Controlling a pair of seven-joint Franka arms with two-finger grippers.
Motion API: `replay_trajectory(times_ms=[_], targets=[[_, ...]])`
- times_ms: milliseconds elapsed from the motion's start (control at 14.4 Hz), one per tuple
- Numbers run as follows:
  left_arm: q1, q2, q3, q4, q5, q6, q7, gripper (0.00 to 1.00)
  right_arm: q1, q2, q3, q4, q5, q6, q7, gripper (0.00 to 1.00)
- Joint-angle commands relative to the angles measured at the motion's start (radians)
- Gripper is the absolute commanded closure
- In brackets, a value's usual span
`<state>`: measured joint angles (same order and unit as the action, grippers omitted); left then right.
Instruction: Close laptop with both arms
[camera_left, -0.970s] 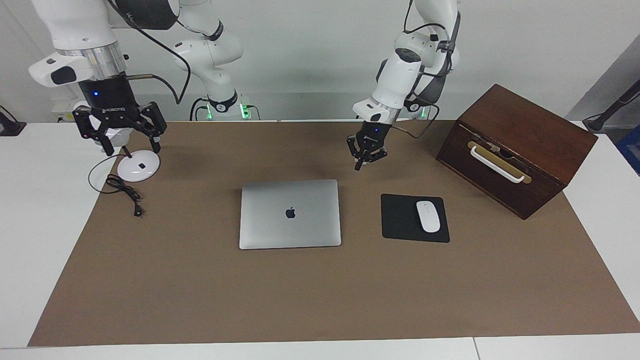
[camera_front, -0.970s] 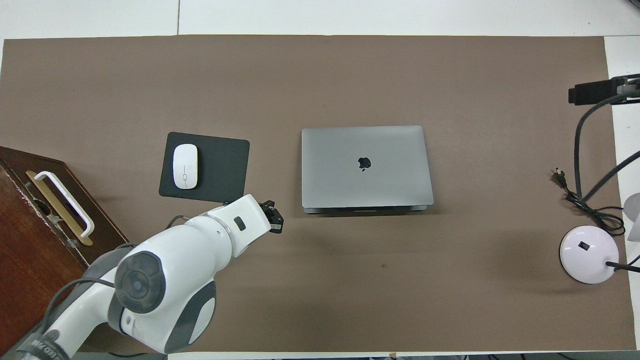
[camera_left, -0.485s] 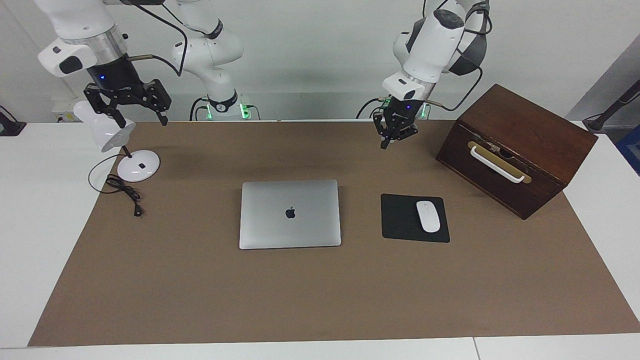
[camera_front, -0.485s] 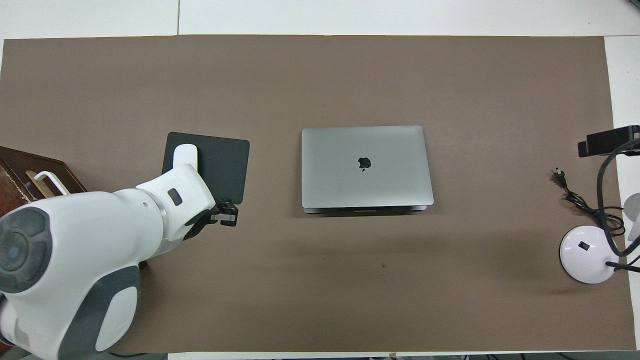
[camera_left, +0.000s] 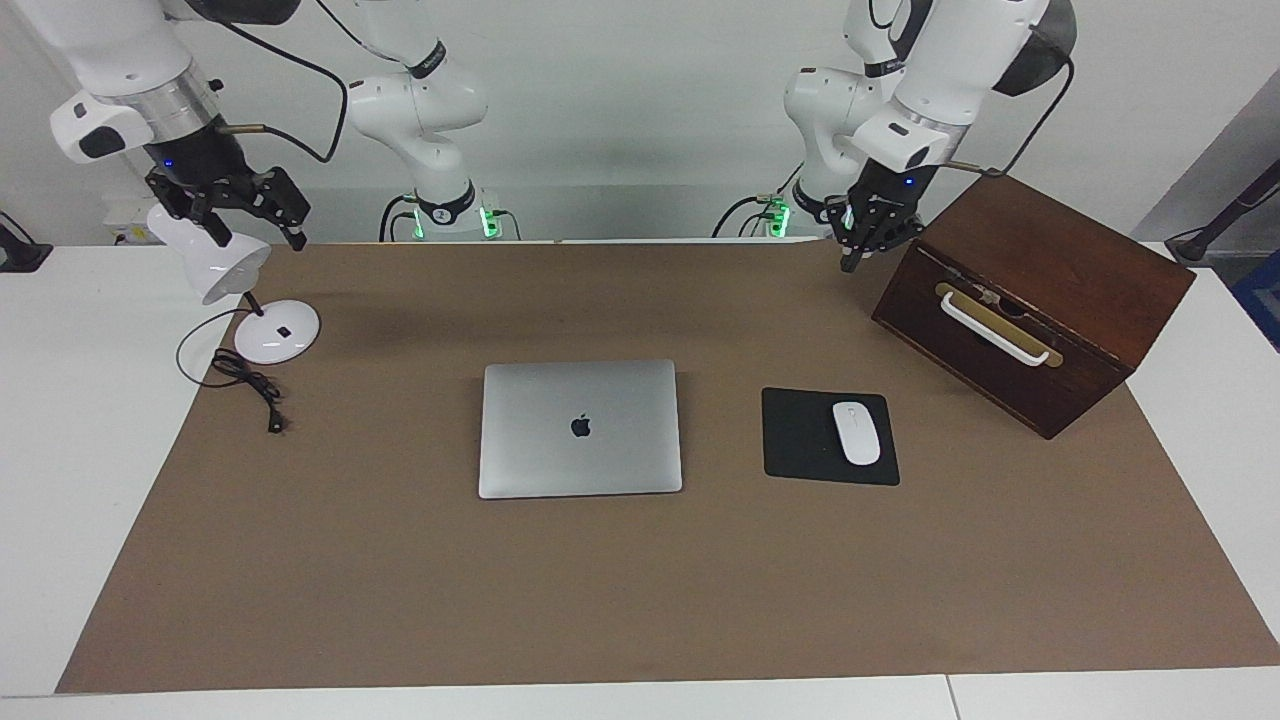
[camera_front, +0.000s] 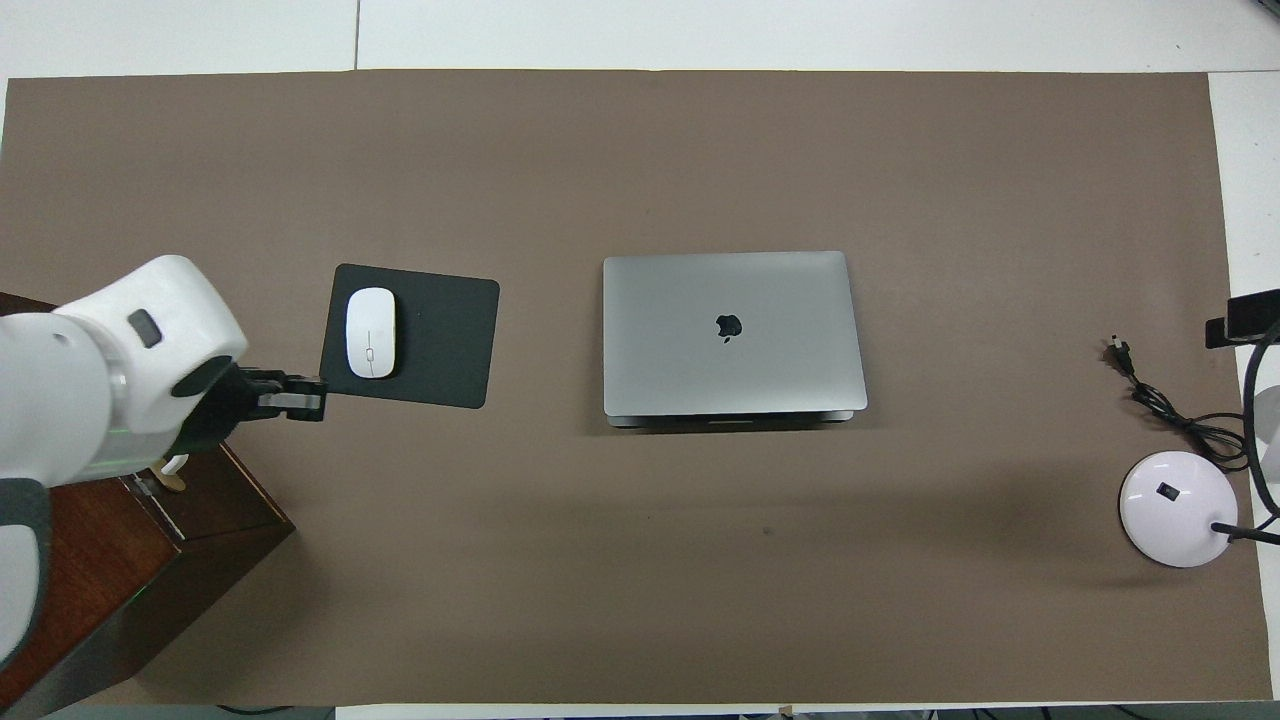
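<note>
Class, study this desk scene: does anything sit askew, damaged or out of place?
Only the dark wooden box with a white handle sits skewed to the brown mat. The closed silver-grey laptop and black mousepad lie roughly square. Nothing looks spilled or damaged.

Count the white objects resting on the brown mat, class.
2: a mouse on the black mousepad beside the laptop, and a lamp base at the right arm's end.

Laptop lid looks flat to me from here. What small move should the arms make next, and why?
Probably none beyond parking both arms. The thin silver-grey laptop lies shut on the brown mat, lid flat, logo up. The left gripper, shut, hangs by the dark wooden box; the right gripper, open, is over the white desk lamp. Neither touches the laptop.
</note>
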<state>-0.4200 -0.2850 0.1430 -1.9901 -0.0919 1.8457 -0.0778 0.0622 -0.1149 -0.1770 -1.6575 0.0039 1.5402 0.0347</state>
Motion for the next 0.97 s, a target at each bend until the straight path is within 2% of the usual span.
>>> replay_trajectory(times_ms=[0, 208, 277, 347, 416, 485, 901], targets=[[0.110, 0.024, -0.007, 0.080, 0.015, -0.120, 0.094, 1.00, -0.175, -0.029, 0.191, -0.038, -0.010, 0.021, 0.007, 0.00], [0.202, 0.024, -0.008, 0.091, 0.015, -0.138, 0.174, 1.00, -0.173, -0.029, 0.189, -0.045, -0.007, 0.023, 0.010, 0.00], [0.225, 0.030, -0.007, 0.111, 0.017, -0.158, 0.174, 0.88, -0.151, -0.029, 0.174, -0.047, -0.005, 0.038, 0.011, 0.00], [0.253, 0.033, -0.006, 0.125, 0.017, -0.169, 0.173, 0.54, -0.121, -0.029, 0.131, -0.050, -0.005, 0.047, 0.011, 0.00], [0.277, 0.047, -0.006, 0.140, 0.017, -0.175, 0.171, 0.08, -0.090, -0.029, 0.095, -0.053, -0.007, 0.060, 0.007, 0.00], [0.296, 0.053, -0.006, 0.157, 0.017, -0.184, 0.170, 0.00, -0.085, -0.028, 0.085, -0.053, -0.005, 0.070, 0.004, 0.00], [0.348, 0.119, -0.006, 0.260, 0.015, -0.186, 0.170, 0.00, -0.091, 0.003, 0.086, -0.061, -0.007, 0.121, -0.004, 0.00]])
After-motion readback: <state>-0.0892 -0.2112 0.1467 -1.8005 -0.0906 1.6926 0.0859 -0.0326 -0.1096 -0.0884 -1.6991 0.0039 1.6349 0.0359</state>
